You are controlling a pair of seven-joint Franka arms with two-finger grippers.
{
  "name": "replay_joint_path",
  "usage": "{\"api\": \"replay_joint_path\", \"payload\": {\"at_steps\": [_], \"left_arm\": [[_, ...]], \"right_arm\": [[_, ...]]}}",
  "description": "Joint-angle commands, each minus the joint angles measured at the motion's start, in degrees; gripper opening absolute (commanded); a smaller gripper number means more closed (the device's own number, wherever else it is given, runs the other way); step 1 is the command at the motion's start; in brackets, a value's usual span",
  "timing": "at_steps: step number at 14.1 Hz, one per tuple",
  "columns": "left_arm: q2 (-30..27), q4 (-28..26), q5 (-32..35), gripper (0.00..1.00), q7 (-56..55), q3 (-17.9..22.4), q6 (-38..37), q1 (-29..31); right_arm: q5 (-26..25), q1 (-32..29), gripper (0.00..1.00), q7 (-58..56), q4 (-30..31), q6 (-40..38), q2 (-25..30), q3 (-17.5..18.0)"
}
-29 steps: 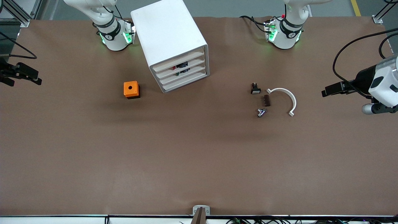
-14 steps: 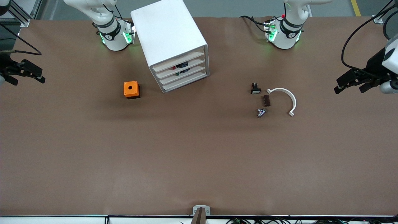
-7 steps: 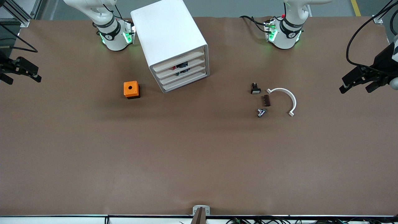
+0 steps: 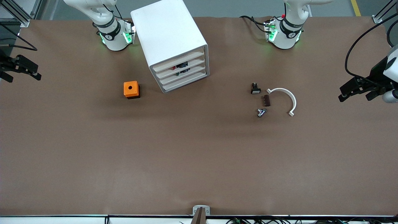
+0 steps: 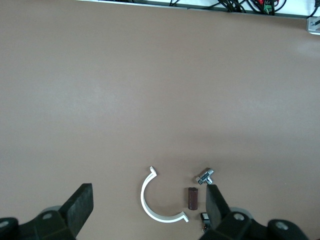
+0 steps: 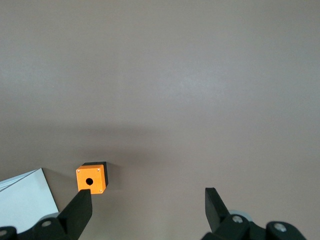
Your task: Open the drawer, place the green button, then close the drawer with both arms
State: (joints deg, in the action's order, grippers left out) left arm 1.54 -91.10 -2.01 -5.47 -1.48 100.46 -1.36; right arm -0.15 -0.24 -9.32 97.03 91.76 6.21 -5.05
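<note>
The white cabinet (image 4: pixel 169 37) stands between the arm bases with all its drawers shut. The drawer (image 4: pixel 184 76) is third from the top. A small dark thing with a green spot (image 4: pixel 177 74) shows in the gap just above its front; I cannot tell whether it is the button. My left gripper (image 4: pixel 354 90) is open and empty over the left arm's end of the table; its own view (image 5: pixel 148 197) looks down on small parts. My right gripper (image 4: pixel 23 70) is open and empty over the right arm's end, also seen in its wrist view (image 6: pixel 146 200).
An orange box with a hole (image 4: pixel 131 89) sits beside the cabinet, also in the right wrist view (image 6: pixel 91 178). Toward the left arm's end lie a black-and-white switch (image 4: pixel 255 89), a brown block (image 4: pixel 266 100), a metal fitting (image 4: pixel 261 112) and a white half ring (image 4: pixel 284 99).
The left gripper has drawn out toward its end of the table and turned. The right gripper has shifted only slightly. The drawers and the things on the table have not moved.
</note>
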Motion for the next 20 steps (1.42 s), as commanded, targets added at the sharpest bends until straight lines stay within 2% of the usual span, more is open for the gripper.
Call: {"api": "replay_joint_path", "payload": {"at_steps": [1, 5, 8, 11, 20], "left_arm": [[-0.1, 1.3, 0.8, 0.99, 0.0, -0.1, -1.5, -0.1], [-0.5, 1.6, 0.8, 1.00, -0.2, -0.2, -1.9, -0.1], [-0.4, 3.7, 0.9, 1.00, -0.2, -0.2, -5.4, -0.3], [0.1, 5.0, 0.9, 1.00, -0.2, -0.2, -5.5, -0.4], [0.1, 4.9, 0.9, 1.00, -0.2, -0.3, -5.6, -0.3]], "right_arm": [[0.2, 0.4, 1.00, 1.1, -0.4, -2.2, 0.3, -0.1], [0.2, 0.8, 1.00, 1.0, -0.4, -2.1, 0.3, -0.1], [0.2, 0.9, 1.00, 0.9, -0.4, -2.1, 0.3, -0.1], [0.1, 1.0, 1.00, 0.9, -0.4, -2.6, 0.2, -0.1], [0.1, 0.9, 1.00, 1.1, 0.3, -2.8, 0.3, -0.2]]}}
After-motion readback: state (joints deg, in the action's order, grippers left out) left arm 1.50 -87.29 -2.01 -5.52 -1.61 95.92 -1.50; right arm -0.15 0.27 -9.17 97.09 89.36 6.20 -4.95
